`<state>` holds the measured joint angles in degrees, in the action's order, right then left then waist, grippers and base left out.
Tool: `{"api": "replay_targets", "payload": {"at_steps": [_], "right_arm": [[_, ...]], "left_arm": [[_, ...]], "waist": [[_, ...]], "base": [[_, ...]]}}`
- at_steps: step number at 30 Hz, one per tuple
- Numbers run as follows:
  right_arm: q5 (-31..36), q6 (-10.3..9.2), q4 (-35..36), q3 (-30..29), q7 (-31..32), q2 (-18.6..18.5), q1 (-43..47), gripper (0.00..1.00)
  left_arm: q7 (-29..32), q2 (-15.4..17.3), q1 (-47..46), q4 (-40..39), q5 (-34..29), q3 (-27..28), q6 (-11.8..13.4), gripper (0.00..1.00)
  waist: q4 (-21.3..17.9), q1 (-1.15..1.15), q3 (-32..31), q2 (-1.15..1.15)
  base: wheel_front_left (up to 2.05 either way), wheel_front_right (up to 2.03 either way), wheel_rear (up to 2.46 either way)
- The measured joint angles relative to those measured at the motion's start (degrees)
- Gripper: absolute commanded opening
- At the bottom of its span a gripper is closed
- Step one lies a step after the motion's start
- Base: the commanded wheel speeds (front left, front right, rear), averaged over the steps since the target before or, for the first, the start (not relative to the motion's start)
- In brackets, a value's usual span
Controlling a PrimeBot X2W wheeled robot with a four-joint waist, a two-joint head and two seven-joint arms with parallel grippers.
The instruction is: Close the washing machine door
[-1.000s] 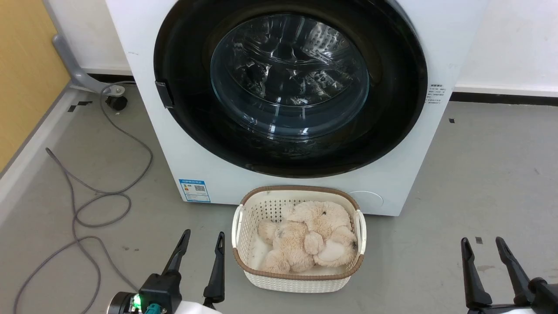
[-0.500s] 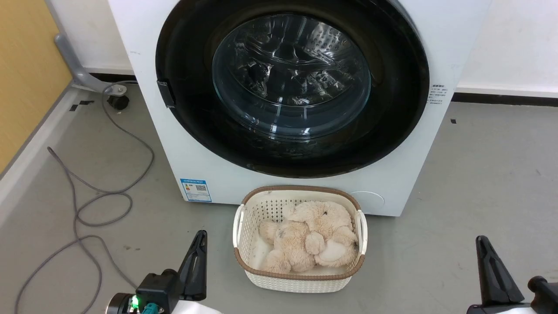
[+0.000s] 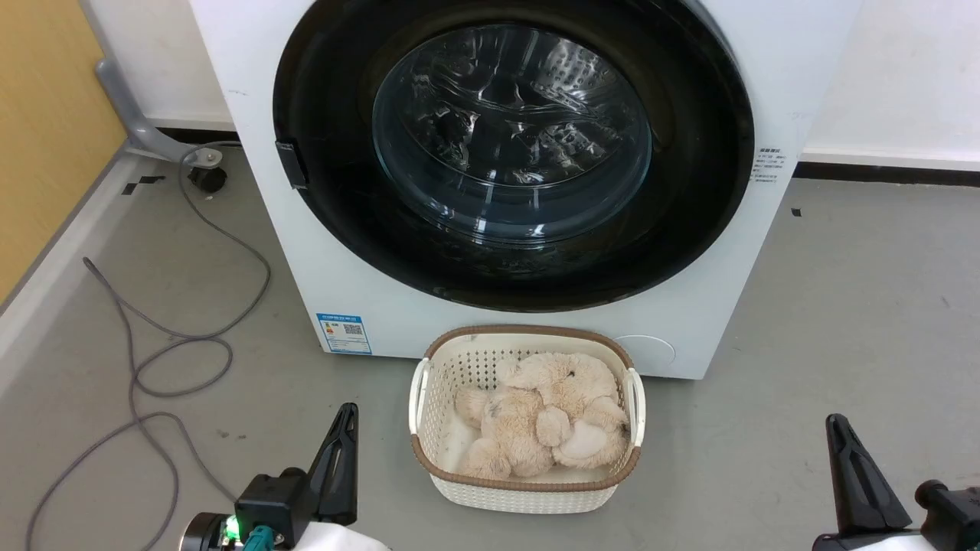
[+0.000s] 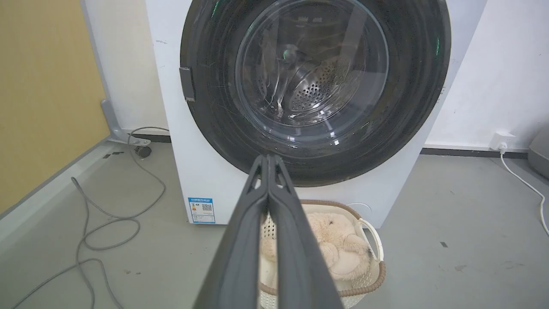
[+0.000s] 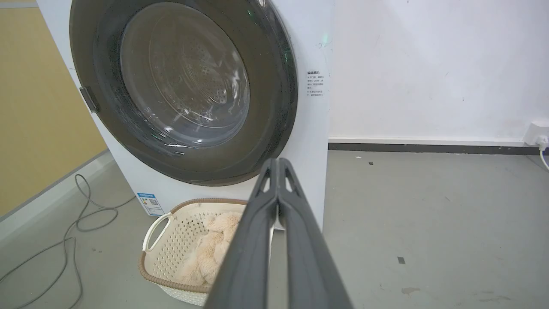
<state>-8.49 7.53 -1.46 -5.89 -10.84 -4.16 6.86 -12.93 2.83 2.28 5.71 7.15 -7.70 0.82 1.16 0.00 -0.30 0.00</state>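
The washing machine point(image 3: 383, 306) is a big white box straight ahead. Its round black washing machine door point(image 3: 511, 134) lies flat against the front, and the steel drum shows through the glass bowl. A small latch tab sits on the door's left edge. My left gripper point(image 3: 349, 412) is low at the left, shut and holding nothing, well short of the machine. At the lower right, my right gripper point(image 3: 834, 422) is shut and empty too. In the left wrist view the left gripper point(image 4: 268, 158) points at the door point(image 4: 313, 81). In the right wrist view the right gripper point(image 5: 278, 162) points at the door's point(image 5: 184, 86) lower right edge.
A cream basket point(image 3: 429, 383) with a plush toy point(image 3: 543, 417) stands on the floor just before the machine, between my grippers. A grey cable point(image 3: 176, 360) loops over the floor at the left, near a yellow wall point(image 3: 46, 115). A wall socket point(image 4: 499, 139) sits at the right.
Both grippers went from open to shut over the last second. The door has stayed flat against the machine, and the view shifted slightly.
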Motion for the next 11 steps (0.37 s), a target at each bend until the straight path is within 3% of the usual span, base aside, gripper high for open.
{"api": "replay_targets", "payload": {"at_steps": [11], "right_arm": [[0.92, 0.0, 0.02, 0.65, 1.18, 0.02, -0.41, 0.0]], "left_arm": [[1.34, 0.0, -0.02, -0.52, -0.55, 0.87, -0.01, 0.0]], "waist": [[-0.13, 0.0, 0.03, 0.0]], "base": [[0.0, 0.0, 0.0]]}}
